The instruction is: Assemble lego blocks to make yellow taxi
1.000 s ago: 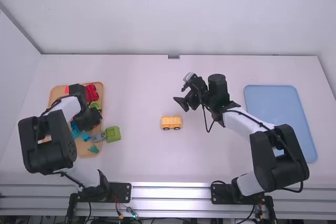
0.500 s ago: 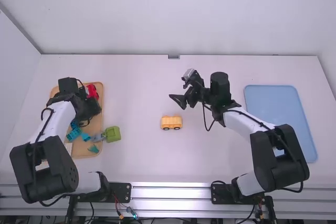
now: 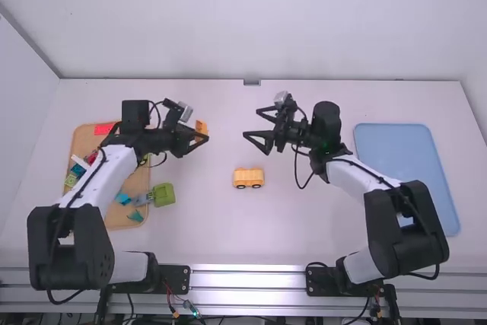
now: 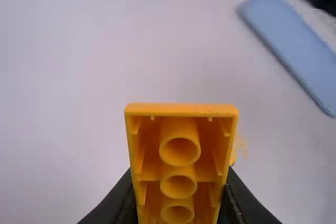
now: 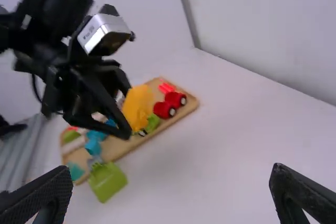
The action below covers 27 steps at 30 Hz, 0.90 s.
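On the white desk [image 3: 205, 237], we list: one yellow wheeled base [image 3: 248, 180], placed between the arms. Left pincer [image 4: 178, 182]: closed on one yellow block [image 4: 181, 109], hollow underside showing. Right pincer [image 5: 172, 182]: spread, empty. Outstanding, we judge: joining block to base.
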{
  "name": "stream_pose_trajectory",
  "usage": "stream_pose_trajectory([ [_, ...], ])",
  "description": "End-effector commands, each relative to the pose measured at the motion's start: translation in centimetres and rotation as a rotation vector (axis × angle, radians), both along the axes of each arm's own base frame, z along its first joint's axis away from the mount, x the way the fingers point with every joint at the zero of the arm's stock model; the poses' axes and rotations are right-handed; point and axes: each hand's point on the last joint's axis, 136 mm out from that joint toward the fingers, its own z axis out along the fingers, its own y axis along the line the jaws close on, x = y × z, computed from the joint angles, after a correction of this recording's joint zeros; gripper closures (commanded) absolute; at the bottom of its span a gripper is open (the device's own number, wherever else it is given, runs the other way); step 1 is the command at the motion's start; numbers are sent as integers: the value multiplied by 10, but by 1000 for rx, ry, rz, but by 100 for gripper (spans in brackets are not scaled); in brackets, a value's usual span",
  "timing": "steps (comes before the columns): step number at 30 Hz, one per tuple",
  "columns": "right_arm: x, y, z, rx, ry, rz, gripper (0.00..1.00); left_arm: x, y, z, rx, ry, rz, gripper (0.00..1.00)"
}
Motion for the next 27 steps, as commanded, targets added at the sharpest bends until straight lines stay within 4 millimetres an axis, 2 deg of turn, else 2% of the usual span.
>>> stream_pose_trajectory([
  [1, -23, -1, 19, 52, 36, 134, 1, -16, -33, 32, -90, -126, -189, 88],
  [2, -25, -2, 21, 57, 31, 144, 1, -16, -37, 34, -95, -136, -201, 88],
  [4, -29, -6, 29, 78, 34, 175, 1, -23, -58, 46, -138, -200, -292, 88],
  [5, -29, -7, 30, 80, 33, 177, 1, -25, -60, 48, -148, -209, -309, 88],
  [8, -35, -8, 34, 86, 25, 212, 1, -38, -83, 68, -205, -300, -425, 87],
  [14, -44, -3, 35, 82, -1, 262, 1, -26, -99, 69, -193, -279, -367, 85],
  [17, -50, 1, 40, 87, -52, 289, 9, -30, -107, 68, -197, -275, -387, 86],
  [22, -58, 6, 49, 100, -84, 319, 21, -31, -107, 68, -198, -267, -389, 87],
  [24, -57, 7, 49, 101, -84, 313, 25, -34, -108, 69, -212, -267, -408, 87],
  [27, -56, 6, 49, 101, -84, 311, 36, -45, -111, 72, -231, -301, -477, 87],
])
